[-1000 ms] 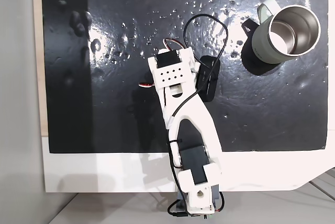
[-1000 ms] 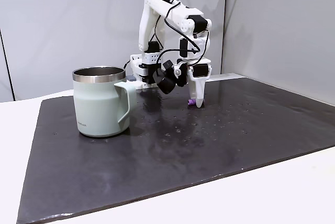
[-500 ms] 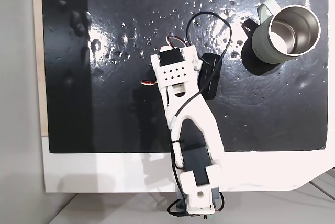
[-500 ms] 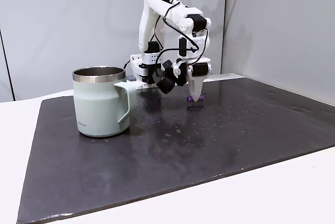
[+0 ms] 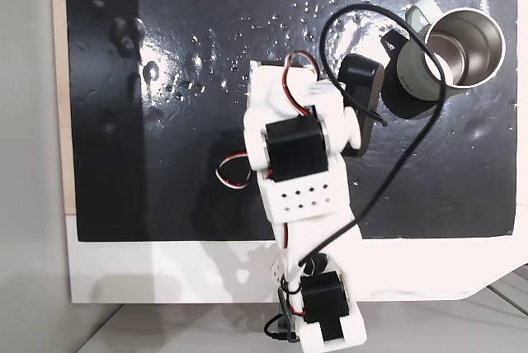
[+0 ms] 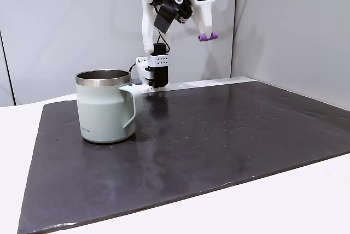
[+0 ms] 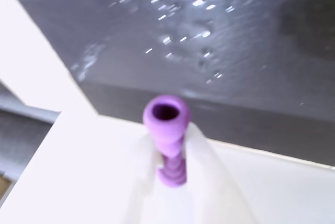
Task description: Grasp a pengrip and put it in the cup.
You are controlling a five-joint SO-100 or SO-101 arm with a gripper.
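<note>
The white two-finger tool (image 6: 207, 33) hangs high above the dark, glossy mat (image 6: 219, 141), clenched on the tiny light-purple ribbed tube of the pengrip (image 6: 208, 36), which pokes out sideways from the fingertips in a fixed view. In the wrist view the pengrip (image 7: 168, 135) sits wedged between the two pale fingers, its open round end facing the camera and its ribs showing lower down; the view is blurred, with the speckled mat and a strip of white counter (image 7: 47, 88) behind it. The pale sage-green mug with a shiny steel rim and interior, the cup (image 6: 105, 105), stands upright on the mat, well apart from the tool and to its left in that fixed view, its loop handle turned toward the arm. From above, the cup (image 5: 462, 44) sits at the mat's upper right corner, and the white arm (image 5: 301, 171) with its black motors and looping black cable (image 5: 412, 134) covers the mat's middle, the cable crossing the cup's near side. Small shiny bumps dot the mat.
</note>
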